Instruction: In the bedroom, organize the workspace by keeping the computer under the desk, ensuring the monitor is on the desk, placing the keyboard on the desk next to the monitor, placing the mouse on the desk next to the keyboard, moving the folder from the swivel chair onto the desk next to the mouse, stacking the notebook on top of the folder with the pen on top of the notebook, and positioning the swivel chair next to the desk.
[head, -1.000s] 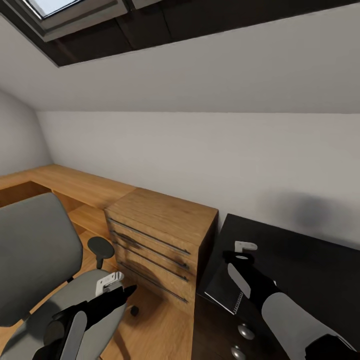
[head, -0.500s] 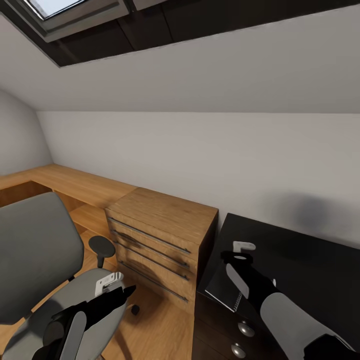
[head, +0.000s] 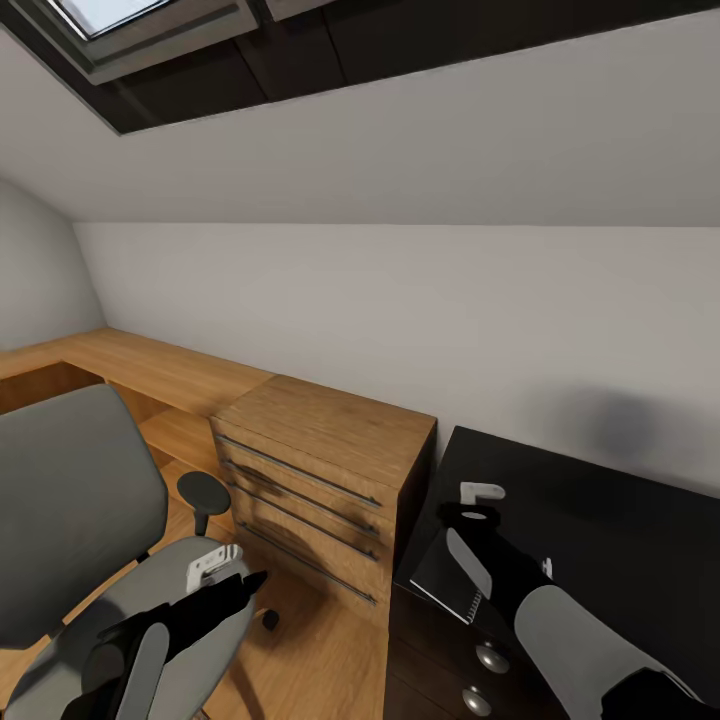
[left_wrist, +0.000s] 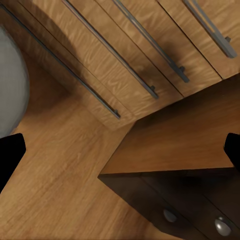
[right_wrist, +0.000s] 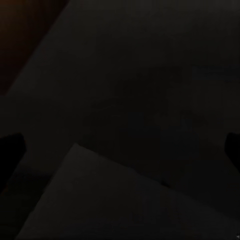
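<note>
I am holding my right end effector (head: 478, 500) wide open above the notebook (head: 447, 575), which is lying on the black dresser (head: 620, 520). My left end effector (head: 225, 575), also wide open, is hanging over the swivel chair (head: 70, 500).

I am counting one swivel chair (head: 80, 510) at the lower left of the head view, with one armrest pad (head: 203, 491) showing. I am seeing one wooden drawer unit (head: 320, 480) in the middle, carrying four long bar handles. One black cabinet (head: 600, 520) is sitting at the lower right, with two round knobs on its front and one spiral notebook (head: 445, 575) on top. One skylight is showing at the upper left. My two arms are reaching in, so two grippers: left gripper (head: 225, 572), right gripper (head: 480, 500).
</note>
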